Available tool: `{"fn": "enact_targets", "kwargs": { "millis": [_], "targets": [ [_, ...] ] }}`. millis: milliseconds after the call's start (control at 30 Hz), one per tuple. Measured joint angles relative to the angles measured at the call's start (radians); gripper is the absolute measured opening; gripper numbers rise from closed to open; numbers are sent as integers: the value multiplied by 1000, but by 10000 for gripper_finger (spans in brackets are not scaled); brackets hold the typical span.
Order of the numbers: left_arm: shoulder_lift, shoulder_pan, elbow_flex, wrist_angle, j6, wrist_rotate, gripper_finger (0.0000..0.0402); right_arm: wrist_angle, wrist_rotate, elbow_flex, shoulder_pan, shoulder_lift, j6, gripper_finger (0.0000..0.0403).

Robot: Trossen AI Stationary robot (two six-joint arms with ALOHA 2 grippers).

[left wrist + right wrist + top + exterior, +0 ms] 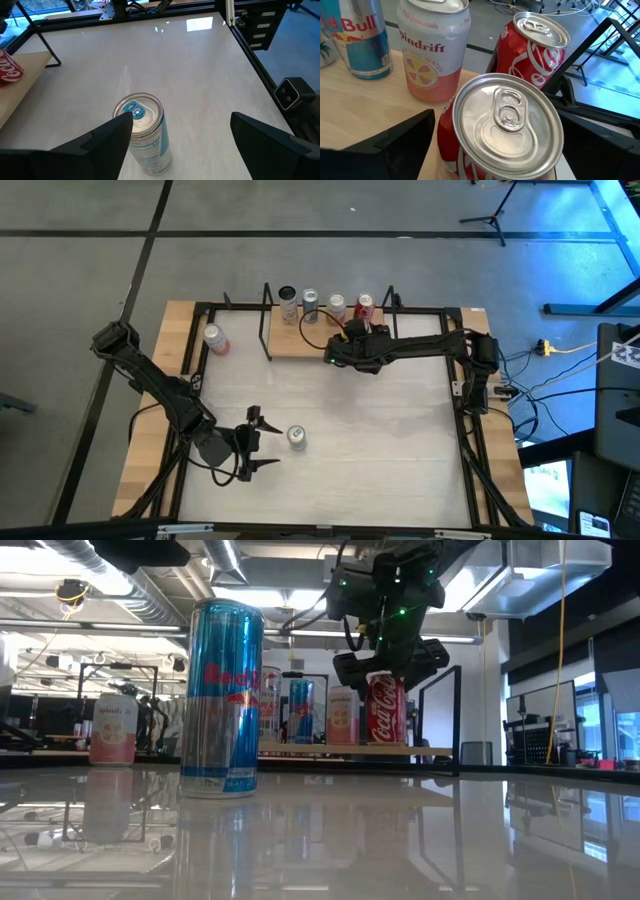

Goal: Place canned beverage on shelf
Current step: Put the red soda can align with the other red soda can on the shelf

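Reaching across the table (400, 430), the right gripper (345, 338) sits at the shelf (300, 342), toward twelve o'clock on the table in the high view, with its jaws spread wide on either side of a red Coca-Cola can (502, 130) that stands upright on the light-wood board; whether the fingers (395, 142) touch the can's sides cannot be told. Along the shelf stand further cans: a dark can (289, 303), a Red Bull can (310, 304), a pink Spindrift can (337, 306), and a second red Coca-Cola can (364, 305), the last lying toward one o'clock of the can between the jaws and tilted in the right wrist view. Off the shelf, toward ten o'clock on the table, a pink can (214, 338) stands alone. Near six o'clock a blue-and-silver Red Bull can (297, 437) stands upright on the white top. The left gripper (262, 440) waits just at nine o'clock of this can, jaws released and wide, one finger (107, 145) close beside the can without clasping it. Thin black rod uprights (267, 320) rise at the shelf's ends.
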State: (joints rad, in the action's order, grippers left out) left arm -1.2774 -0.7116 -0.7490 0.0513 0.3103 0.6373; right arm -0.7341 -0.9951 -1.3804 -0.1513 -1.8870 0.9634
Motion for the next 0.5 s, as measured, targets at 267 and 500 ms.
{"fn": "enact_targets", "kwargs": {
  "millis": [267, 500],
  "targets": [
    [0, 0, 0, 0, 0, 0, 325, 1, -16, 0, 0, 0, -3, 390],
    [0, 0, 0, 0, 0, 0, 325, -5, -40, -59, 0, 0, -66, 390]
  ]
}}
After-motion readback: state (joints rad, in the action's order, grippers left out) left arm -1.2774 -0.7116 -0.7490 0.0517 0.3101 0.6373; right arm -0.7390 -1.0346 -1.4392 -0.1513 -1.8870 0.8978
